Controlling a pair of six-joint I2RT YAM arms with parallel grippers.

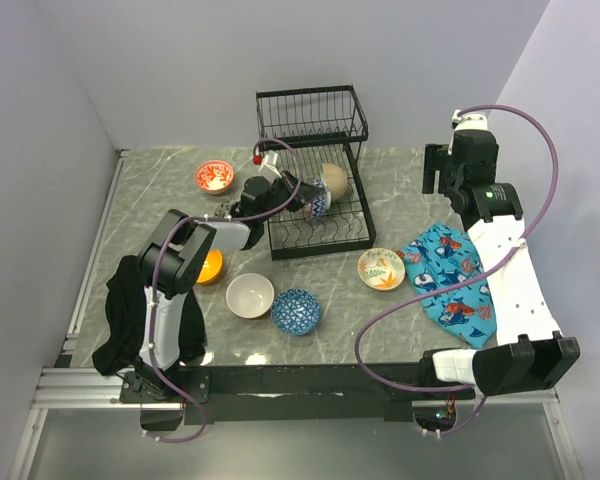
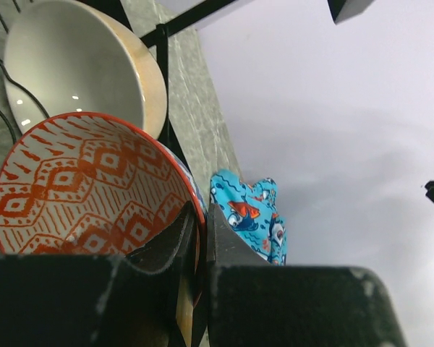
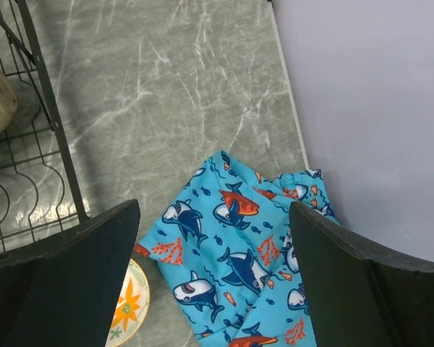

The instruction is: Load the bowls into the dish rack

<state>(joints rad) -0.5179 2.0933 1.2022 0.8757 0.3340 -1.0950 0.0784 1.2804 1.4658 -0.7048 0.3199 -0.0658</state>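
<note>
My left gripper is shut on the rim of a patterned bowl, held on edge over the lower tray of the black wire dish rack. In the left wrist view the bowl is red-and-white inside, and the fingers pinch its rim. A beige bowl stands in the rack just behind it. On the table lie a red bowl, an orange bowl, a white bowl, a blue bowl and a multicolour bowl. My right gripper is open and empty above the cloth.
A blue shark-print cloth lies right of the multicolour bowl; it shows in the right wrist view beside the rack's corner post. A black cloth hangs at the left arm's base. Walls close the table on three sides.
</note>
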